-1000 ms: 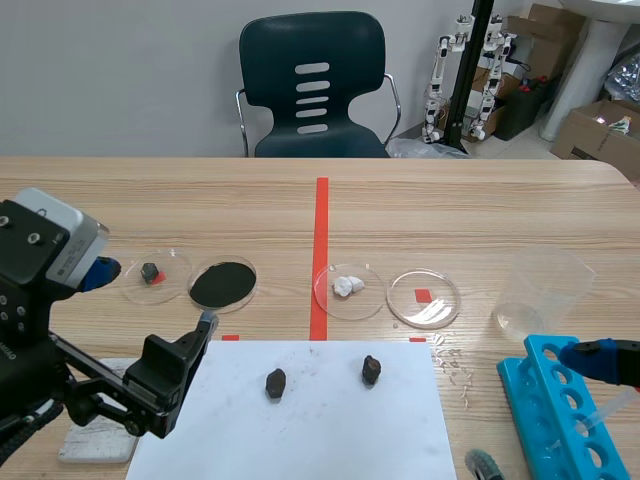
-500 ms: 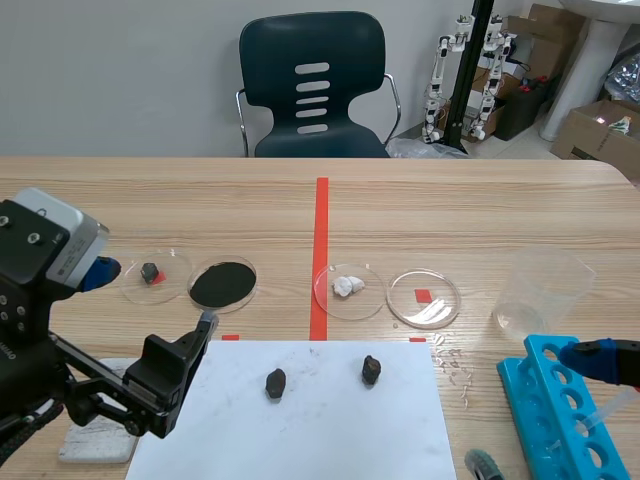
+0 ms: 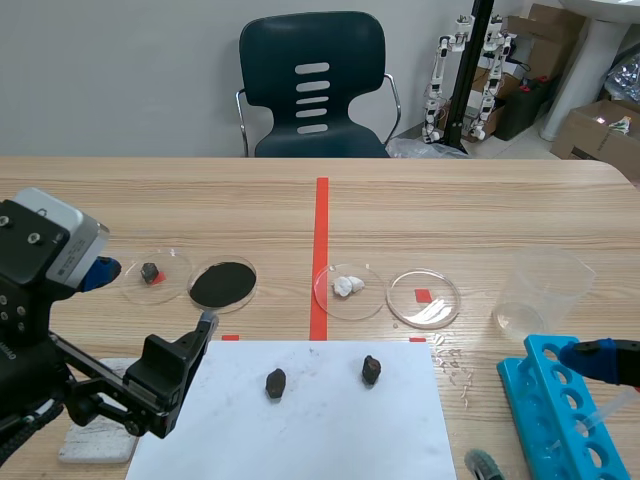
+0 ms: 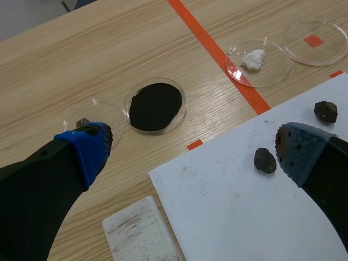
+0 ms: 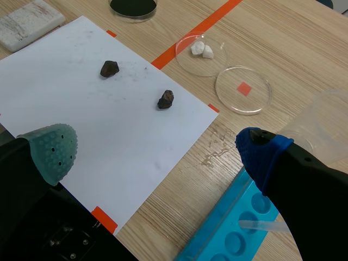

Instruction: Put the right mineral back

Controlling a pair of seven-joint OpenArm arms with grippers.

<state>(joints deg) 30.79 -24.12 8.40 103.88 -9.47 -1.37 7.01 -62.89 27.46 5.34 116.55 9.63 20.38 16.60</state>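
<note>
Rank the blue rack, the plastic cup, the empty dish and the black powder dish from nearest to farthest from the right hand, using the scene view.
1. The blue rack, right beside the right hand.
2. The plastic cup, just beyond the rack.
3. The empty dish, toward the table's middle.
4. The black powder dish, across the tape line on the left.

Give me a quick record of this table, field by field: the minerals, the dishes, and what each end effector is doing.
paper sheet: white, carries two dark lumps
right mineral: on the paper, untouched
left mineral: on the paper, apart from the right one
empty dish: clear, over a red mark, beyond the paper's right corner
other dishes: one with white pieces, one with black powder, one with a small dark stone
left end effector: open, holding nothing
right end effector: open, holding nothing
also: clear beaker, blue rack
</note>
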